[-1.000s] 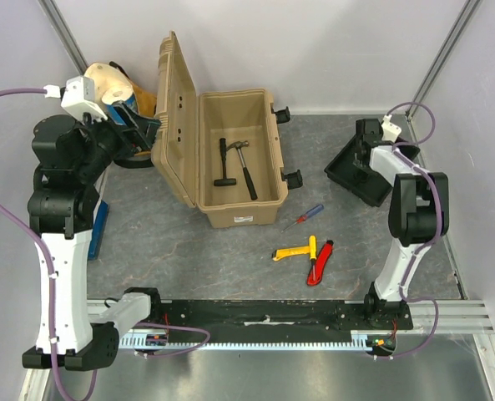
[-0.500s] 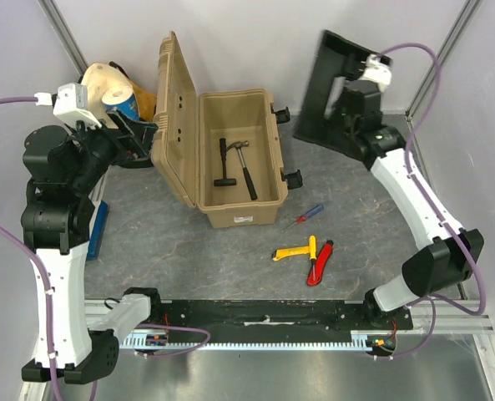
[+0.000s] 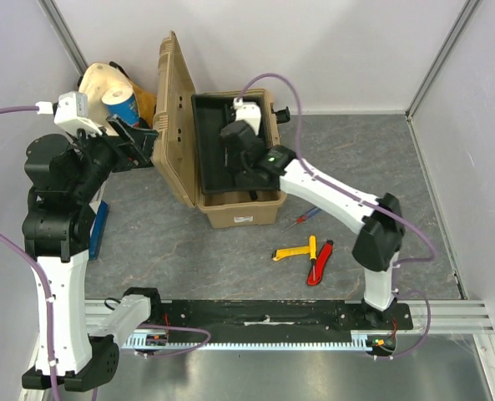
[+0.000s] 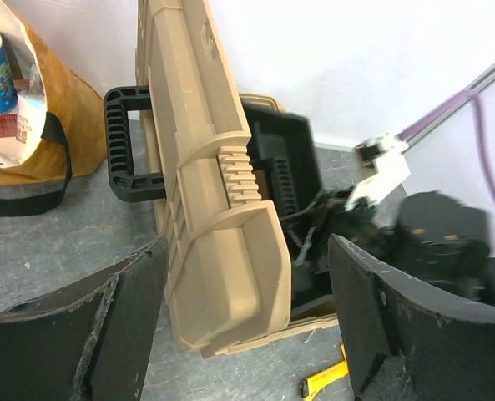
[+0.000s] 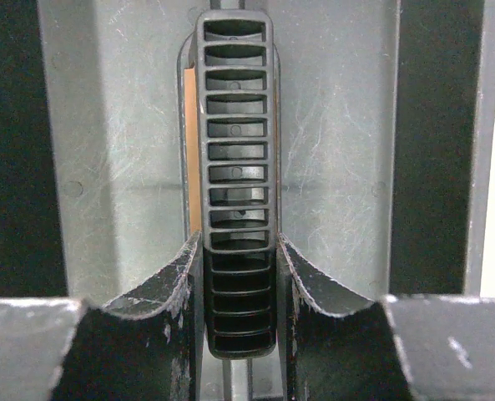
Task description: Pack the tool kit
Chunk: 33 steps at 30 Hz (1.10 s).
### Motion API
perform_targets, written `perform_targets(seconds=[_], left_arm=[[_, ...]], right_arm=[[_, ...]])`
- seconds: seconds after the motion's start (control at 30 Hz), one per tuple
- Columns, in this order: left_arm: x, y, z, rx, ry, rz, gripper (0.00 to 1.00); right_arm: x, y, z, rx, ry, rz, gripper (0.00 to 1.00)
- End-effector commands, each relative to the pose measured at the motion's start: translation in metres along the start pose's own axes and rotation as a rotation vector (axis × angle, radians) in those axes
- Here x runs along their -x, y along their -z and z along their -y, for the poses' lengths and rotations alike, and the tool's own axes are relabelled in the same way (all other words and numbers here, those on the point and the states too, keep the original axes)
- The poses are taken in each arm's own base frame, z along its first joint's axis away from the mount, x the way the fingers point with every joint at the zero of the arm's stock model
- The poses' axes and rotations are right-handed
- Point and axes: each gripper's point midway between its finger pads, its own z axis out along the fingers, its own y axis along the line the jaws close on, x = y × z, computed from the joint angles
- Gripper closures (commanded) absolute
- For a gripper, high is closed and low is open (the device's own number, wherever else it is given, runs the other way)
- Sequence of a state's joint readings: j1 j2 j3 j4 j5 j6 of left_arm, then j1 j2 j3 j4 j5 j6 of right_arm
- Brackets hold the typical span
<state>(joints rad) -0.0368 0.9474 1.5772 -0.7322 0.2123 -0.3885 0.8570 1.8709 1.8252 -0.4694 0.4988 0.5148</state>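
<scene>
Black tray (image 3: 207,142) over open toolbox (image 3: 240,214), near table's (image 3: 372,159) back edge.
Clamped at its ribbed handle (image 5: 236,159) by right gripper (image 5: 236,251); left gripper (image 3: 140,136) spread wide beside raised lid (image 3: 170,109).

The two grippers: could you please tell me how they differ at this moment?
The left gripper stands open, gripping nothing; the right gripper is shut on the ribbed handle of the black tray. The left gripper is beside the raised toolbox lid; the right gripper holds the black tray over the toolbox body. Both have black fingers.
</scene>
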Motion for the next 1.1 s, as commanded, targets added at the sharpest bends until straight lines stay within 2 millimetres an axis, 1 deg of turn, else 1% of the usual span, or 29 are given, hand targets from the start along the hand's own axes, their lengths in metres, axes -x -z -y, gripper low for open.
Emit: perform_targets(seconds=[0.0,0.07,0.1,0.17,0.4,0.57,0.7,0.77,0.9,1.0,1.07], left_arm=[[-0.002,0.005,0.002,-0.005,0.019,0.001,0.18],[-0.003,0.006,0.002,-0.008,0.019,-0.004,0.18],[-0.004,0.005,0.002,-0.004,0.020,-0.004,0.18],[-0.006,0.005,-0.001,0.006,0.022,-0.004,0.18],[-0.007,0.002,-0.004,0.015,0.011,-0.004,0.18],[-0.007,0.001,-0.008,0.034,-0.001,0.000,0.18],[-0.003,0.004,-0.013,0.059,-0.021,0.018,0.18],[-0.002,0.006,-0.014,0.069,-0.031,0.028,0.18],[0.000,0.008,-0.017,0.082,-0.040,0.040,0.18],[-0.002,0.008,-0.018,0.083,-0.046,0.035,0.18],[-0.003,0.007,-0.018,0.081,-0.050,0.030,0.18]], right_arm=[[0.021,-0.003,-0.014,-0.071,-0.054,0.079,1.00],[0.013,-0.012,-0.015,-0.099,-0.043,0.058,1.00],[0.014,-0.013,-0.014,-0.121,-0.057,0.059,1.00],[0.008,-0.016,-0.010,-0.160,-0.054,0.051,1.00],[0.007,-0.011,0.006,-0.290,-0.012,0.078,1.00],[-0.001,-0.017,0.002,-0.289,0.028,0.054,1.00],[-0.015,-0.024,-0.005,-0.254,0.116,0.005,1.00],[-0.020,-0.027,-0.002,-0.262,0.143,-0.010,1.00],[-0.023,-0.027,-0.003,-0.255,0.177,-0.027,1.00],[-0.023,-0.028,0.000,-0.272,0.203,-0.035,1.00],[-0.028,-0.029,0.000,-0.274,0.211,-0.053,1.00]])
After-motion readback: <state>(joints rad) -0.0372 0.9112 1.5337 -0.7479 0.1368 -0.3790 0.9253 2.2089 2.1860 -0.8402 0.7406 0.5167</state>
